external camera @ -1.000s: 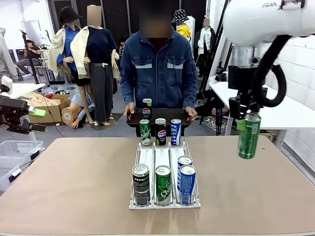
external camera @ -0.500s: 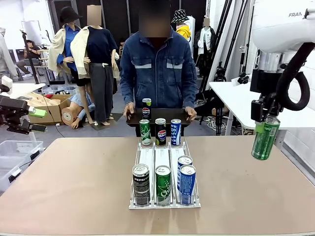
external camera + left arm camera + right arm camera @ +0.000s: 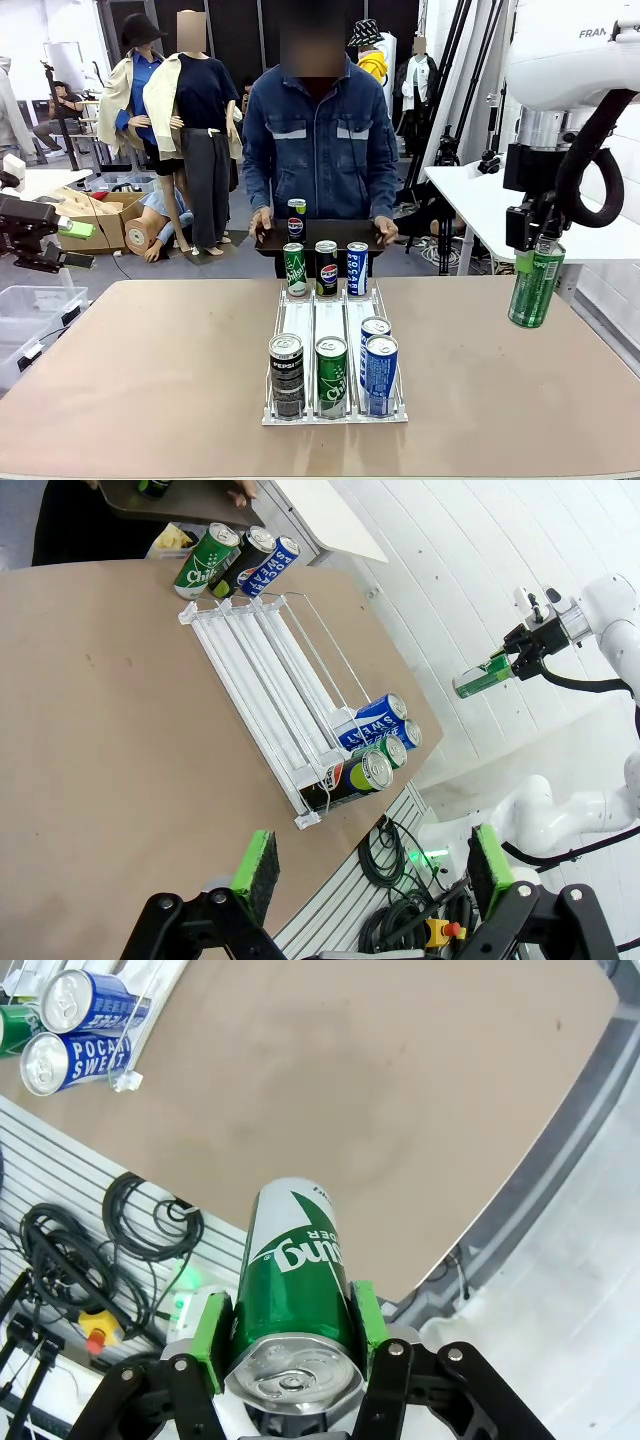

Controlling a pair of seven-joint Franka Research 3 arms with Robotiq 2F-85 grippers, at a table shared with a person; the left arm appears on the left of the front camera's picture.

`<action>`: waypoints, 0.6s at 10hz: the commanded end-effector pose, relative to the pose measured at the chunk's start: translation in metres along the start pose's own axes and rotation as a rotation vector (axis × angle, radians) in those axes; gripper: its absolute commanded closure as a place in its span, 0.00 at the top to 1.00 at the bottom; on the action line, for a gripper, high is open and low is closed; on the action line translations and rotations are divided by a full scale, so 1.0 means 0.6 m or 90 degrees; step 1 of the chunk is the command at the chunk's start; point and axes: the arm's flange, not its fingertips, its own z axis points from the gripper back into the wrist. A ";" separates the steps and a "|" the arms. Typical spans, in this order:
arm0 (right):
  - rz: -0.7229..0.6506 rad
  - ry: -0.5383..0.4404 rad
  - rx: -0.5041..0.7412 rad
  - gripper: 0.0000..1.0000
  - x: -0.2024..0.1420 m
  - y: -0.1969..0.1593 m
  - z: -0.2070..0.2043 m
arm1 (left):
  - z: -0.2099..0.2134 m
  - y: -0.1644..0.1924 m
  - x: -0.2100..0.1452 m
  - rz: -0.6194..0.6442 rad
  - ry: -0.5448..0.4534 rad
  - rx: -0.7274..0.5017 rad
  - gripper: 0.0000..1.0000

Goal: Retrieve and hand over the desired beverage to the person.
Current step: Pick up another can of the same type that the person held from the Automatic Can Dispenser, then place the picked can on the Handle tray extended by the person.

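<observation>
Green can lifted, hand-over to the person pending.

Right gripper (image 3: 537,262) has its jaws clamped on the top of a green can (image 3: 534,285), hanging above the bench's right edge, slightly tilted. Left gripper (image 3: 368,865) jaws apart, idle out to the left. Best carried level toward the person (image 3: 322,140) at the far edge, well above the rack (image 3: 334,340) of cans, then released only once their tray (image 3: 320,235) or hand is under it.

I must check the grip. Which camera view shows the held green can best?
The right wrist view: the green can fills the centre, clamped between the right gripper's pads. The front view shows it hanging tilted; the left wrist view shows it small and distant.
</observation>
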 end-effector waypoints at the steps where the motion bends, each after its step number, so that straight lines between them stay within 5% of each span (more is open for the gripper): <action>1: -0.007 0.002 0.000 0.00 0.000 0.001 0.006 | 0.005 -0.001 -0.003 -0.004 0.004 0.001 1.00; 6: -0.007 0.002 0.000 0.00 0.000 0.001 0.006 | 0.005 -0.001 -0.003 -0.004 0.004 0.001 1.00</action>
